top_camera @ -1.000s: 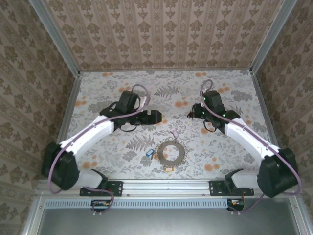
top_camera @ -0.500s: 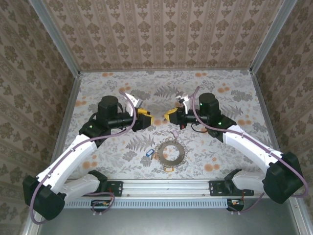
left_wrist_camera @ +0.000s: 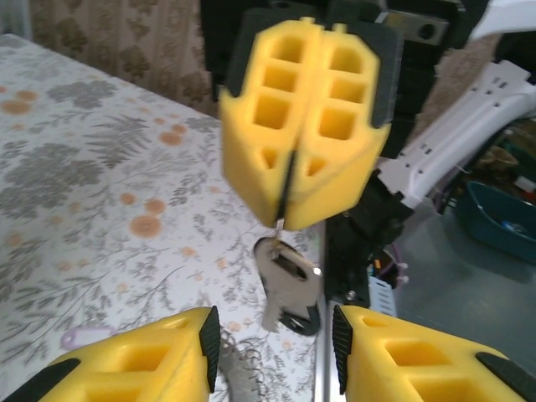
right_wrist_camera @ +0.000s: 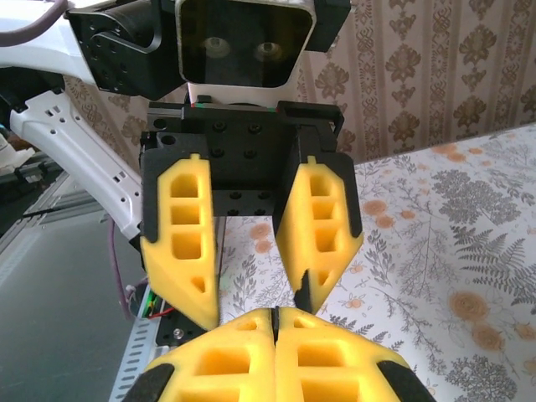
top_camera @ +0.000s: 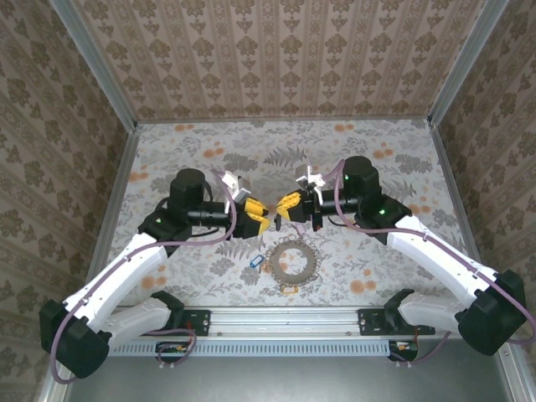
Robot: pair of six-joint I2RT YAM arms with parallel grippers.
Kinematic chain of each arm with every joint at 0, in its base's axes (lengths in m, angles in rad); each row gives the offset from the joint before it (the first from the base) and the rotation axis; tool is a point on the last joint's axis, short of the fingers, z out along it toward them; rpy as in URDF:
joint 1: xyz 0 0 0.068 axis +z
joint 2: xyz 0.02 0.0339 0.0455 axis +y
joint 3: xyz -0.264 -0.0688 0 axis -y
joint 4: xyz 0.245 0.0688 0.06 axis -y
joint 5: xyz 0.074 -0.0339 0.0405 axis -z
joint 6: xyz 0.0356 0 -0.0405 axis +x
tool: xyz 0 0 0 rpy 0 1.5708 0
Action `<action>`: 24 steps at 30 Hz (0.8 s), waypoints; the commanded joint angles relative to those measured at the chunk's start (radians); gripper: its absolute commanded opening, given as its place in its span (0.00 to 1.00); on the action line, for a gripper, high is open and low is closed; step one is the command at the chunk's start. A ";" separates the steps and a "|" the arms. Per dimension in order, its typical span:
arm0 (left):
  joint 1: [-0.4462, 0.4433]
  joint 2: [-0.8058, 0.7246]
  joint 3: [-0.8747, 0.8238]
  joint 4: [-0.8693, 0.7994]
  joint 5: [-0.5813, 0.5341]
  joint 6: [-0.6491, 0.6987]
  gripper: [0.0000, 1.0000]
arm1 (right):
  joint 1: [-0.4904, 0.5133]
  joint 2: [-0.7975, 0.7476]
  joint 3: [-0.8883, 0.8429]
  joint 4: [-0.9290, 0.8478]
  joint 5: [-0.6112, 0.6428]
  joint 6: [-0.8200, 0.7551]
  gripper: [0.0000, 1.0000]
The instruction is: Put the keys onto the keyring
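Above the middle of the table the two grippers face each other, tips nearly meeting. My right gripper (top_camera: pixel 287 206) (right_wrist_camera: pixel 275 335) is shut, and its closed yellow fingers (left_wrist_camera: pixel 301 126) pinch a thin metal bit from which the key (left_wrist_camera: pixel 289 285) hangs, a silver blade with a black head. My left gripper (top_camera: pixel 263 219) (left_wrist_camera: pixel 272 347) stands open just in front of the key, its fingers (right_wrist_camera: pixel 180 234) apart on either side and not touching it. The keyring (top_camera: pixel 292 261) (left_wrist_camera: pixel 237 375), a toothed grey hoop with a blue clip (top_camera: pixel 256 261) and a yellow tag (top_camera: pixel 290 287), lies flat on the table below them.
The floral table (top_camera: pixel 377 151) has patterned walls on three sides and a metal rail (top_camera: pixel 285 318) along the near edge. A small pale lilac tag (left_wrist_camera: pixel 79 337) lies on the cloth near the hoop.
Both arms swung inward until the grippers face each other closely. The left jaws narrowed from wide open and moved up to the hanging key. The keyring has not moved.
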 commanded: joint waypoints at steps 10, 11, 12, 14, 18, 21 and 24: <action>-0.024 0.012 0.027 0.021 0.040 0.064 0.44 | 0.023 -0.008 0.053 -0.090 -0.069 -0.094 0.00; -0.024 0.012 0.028 0.022 0.032 0.065 0.44 | 0.023 -0.006 0.052 -0.092 -0.068 -0.096 0.00; -0.025 0.011 0.030 0.022 0.028 0.066 0.44 | 0.024 -0.003 0.053 -0.091 -0.068 -0.095 0.00; -0.026 0.012 0.034 0.022 0.019 0.069 0.43 | 0.026 0.000 0.055 -0.090 -0.067 -0.096 0.00; -0.031 0.012 0.036 0.012 -0.008 0.080 0.44 | 0.029 -0.001 0.052 -0.094 0.063 -0.075 0.00; -0.028 0.003 0.027 -0.016 -0.100 0.085 0.50 | 0.024 -0.009 0.040 -0.139 0.351 -0.037 0.00; -0.003 0.012 0.025 -0.089 -0.223 0.075 0.54 | 0.009 -0.047 -0.031 -0.166 0.669 0.066 0.00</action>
